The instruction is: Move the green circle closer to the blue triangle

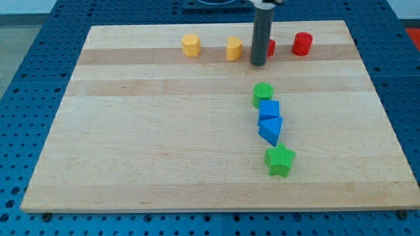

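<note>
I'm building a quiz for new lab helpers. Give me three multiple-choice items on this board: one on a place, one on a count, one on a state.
1. Where is my tip?
A. Near the view's top, between a yellow block and a red block
B. Beside the green star
C. Off the board

2. How many blue blocks are there?
A. One
B. Two
C. Four

3. What lies between the green circle and the blue triangle?
A. Nothing
B. A yellow block
C. The blue cube

Key: 1 A, the rod ends between the right yellow block and a partly hidden red block. 2 B, only the cube and triangle are blue. 3 C, the cube sits in the column between them.
</note>
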`<action>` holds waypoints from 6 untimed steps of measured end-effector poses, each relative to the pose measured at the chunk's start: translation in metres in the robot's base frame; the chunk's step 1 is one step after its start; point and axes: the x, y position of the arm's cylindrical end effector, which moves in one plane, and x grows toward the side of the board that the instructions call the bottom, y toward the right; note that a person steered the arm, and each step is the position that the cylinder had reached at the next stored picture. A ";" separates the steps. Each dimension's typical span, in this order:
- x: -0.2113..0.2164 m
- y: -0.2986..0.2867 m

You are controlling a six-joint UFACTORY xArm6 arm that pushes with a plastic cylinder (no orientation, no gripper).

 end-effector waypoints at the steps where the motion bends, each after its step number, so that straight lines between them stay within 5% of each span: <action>1: 0.009 0.064; 2: -0.038 0.150; 4: -0.044 -0.009; 6: -0.043 -0.100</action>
